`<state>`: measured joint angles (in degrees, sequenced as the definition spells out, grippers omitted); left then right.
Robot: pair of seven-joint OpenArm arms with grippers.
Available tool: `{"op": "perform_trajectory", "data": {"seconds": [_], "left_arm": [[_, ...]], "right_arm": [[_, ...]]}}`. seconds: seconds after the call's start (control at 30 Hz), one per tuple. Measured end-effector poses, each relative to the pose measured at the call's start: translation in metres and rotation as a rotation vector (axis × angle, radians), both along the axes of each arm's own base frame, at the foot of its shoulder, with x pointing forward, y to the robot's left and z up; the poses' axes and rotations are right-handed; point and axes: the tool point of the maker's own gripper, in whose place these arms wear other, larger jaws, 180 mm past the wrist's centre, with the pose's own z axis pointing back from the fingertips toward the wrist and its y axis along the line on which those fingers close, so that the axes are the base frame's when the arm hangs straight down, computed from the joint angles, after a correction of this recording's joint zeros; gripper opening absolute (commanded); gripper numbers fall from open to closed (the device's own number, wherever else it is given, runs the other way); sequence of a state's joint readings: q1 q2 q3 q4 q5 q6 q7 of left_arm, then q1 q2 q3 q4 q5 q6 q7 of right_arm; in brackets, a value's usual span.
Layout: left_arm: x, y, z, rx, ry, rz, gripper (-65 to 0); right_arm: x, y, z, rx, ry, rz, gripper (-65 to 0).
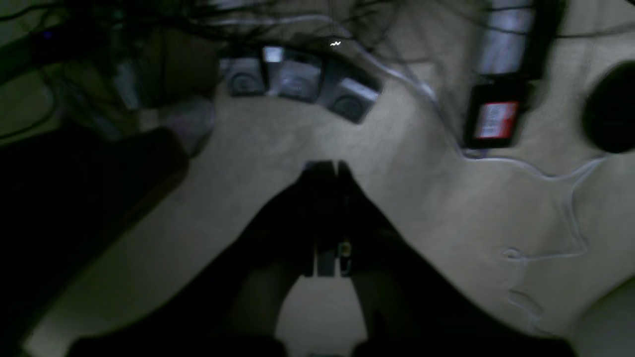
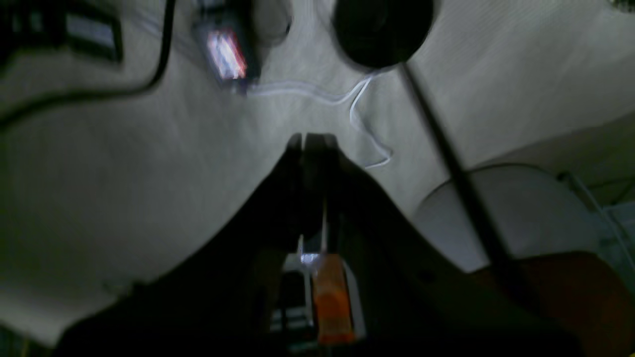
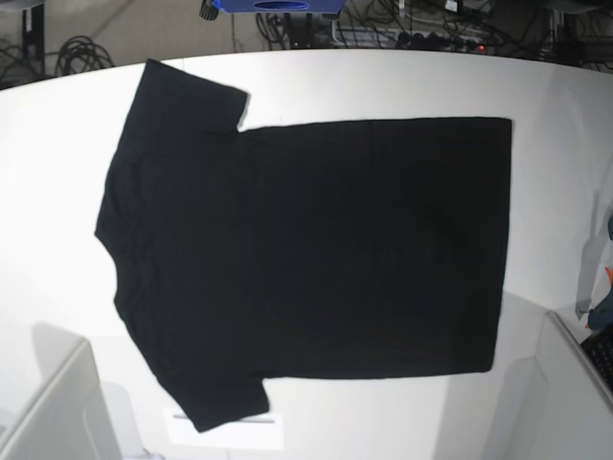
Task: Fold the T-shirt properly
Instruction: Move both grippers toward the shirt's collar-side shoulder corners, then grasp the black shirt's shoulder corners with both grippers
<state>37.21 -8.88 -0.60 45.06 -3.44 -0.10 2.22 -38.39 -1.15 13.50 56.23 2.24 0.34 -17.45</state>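
Note:
The black T-shirt (image 3: 306, 259) lies flat on the white table (image 3: 383, 86), collar end to the left and hem to the right. One sleeve points to the far left (image 3: 187, 91), the other to the near left (image 3: 220, 407). The shirt shows in neither wrist view. My left gripper (image 1: 325, 166) is shut and empty, with its fingers pressed together, over a pale floor. My right gripper (image 2: 312, 139) is likewise shut and empty over the floor. Neither gripper's fingertips show in the base view.
Pale panels stand at the near left (image 3: 53, 407) and near right (image 3: 570, 383) table corners. Cables and a blue object (image 3: 278, 6) lie behind the table. The wrist views show floor cables, a red-labelled box (image 1: 496, 119), a black round object (image 2: 382, 29) and a pale round surface (image 2: 516, 213).

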Motion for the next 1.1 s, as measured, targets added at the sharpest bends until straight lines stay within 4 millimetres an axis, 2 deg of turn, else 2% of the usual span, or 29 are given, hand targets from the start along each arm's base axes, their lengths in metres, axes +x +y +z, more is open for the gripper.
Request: {"op": "perform_trajectory", "data": {"seconds": [0.1, 0.17, 0.23, 0.37, 0.43, 0.53, 0.6, 0.63, 0.7, 0.77, 0.8, 0.83, 0.9, 0.93, 1.0, 1.03, 1.1], "left_arm": [[0.002, -0.005, 0.028, -0.051, -0.086, 0.055, -65.0], [0.001, 0.011, 0.053, -0.036, -0.115, 0.075, -65.0], [0.010, 0.023, 0.079, -0.039, -0.167, 0.066, -65.0], [0.027, 0.020, 0.125, -0.094, -0.242, 0.062, -65.0], [0.048, 0.023, 0.149, -0.092, -0.324, 0.070, -65.0], [0.084, 0.061, 0.184, 0.017, -0.446, 0.077, -65.0], [0.106, 0.073, 0.204, 0.069, -0.530, 0.097, -65.0], [0.115, 0.071, 0.211, 0.066, -0.563, 0.091, -65.0], [0.135, 0.056, 0.215, 0.008, -0.605, 0.082, -65.0], [0.160, 0.051, 0.224, -0.014, -0.670, 0.065, -65.0], [0.173, 0.056, 0.235, 0.003, -0.720, 0.057, -65.0], [0.182, 0.061, 0.244, 0.020, -0.759, 0.049, -65.0], [0.188, 0.063, 0.246, 0.006, -0.778, 0.082, -65.0], [0.190, 0.061, 0.244, -0.025, -0.779, 0.113, -56.3], [0.195, 0.064, 0.249, -0.076, -0.817, 0.186, -35.9], [0.198, 0.072, 0.256, -0.075, -0.847, 0.225, -26.2], [0.201, 0.087, 0.265, -0.070, -0.886, 0.286, -16.3]], "right_arm": [[0.018, -0.010, 0.030, -0.054, -0.094, -0.050, -65.0], [0.028, -0.008, 0.049, -0.061, -0.128, -0.068, -65.0], [0.049, -0.011, 0.066, -0.070, -0.179, -0.075, -65.0], [0.092, -0.040, 0.098, -0.142, -0.268, -0.087, -65.0], [0.113, -0.058, 0.121, -0.193, -0.329, -0.094, -65.0], [0.148, -0.087, 0.163, -0.284, -0.440, -0.104, -65.0], [0.177, -0.098, 0.185, -0.326, -0.530, -0.116, -65.0], [0.192, -0.098, 0.189, -0.325, -0.576, -0.121, -65.0], [0.218, -0.095, 0.190, -0.301, -0.620, -0.130, -65.0], [0.243, -0.086, 0.194, -0.254, -0.672, -0.067, -65.0], [0.255, -0.075, 0.195, -0.196, -0.701, -0.054, -61.7], [0.264, -0.065, 0.194, -0.118, -0.722, -0.064, -51.2], [0.275, -0.056, 0.199, 0.011, -0.758, -0.098, -31.8], [0.280, -0.060, 0.203, 0.040, -0.780, -0.133, -24.5], [0.283, -0.072, 0.207, 0.082, -0.797, -0.193, -17.0], [0.282, -0.080, 0.205, 0.101, -0.792, -0.227, -16.5], [0.275, -0.097, 0.196, 0.092, -0.742, -0.279, -17.9]]}}
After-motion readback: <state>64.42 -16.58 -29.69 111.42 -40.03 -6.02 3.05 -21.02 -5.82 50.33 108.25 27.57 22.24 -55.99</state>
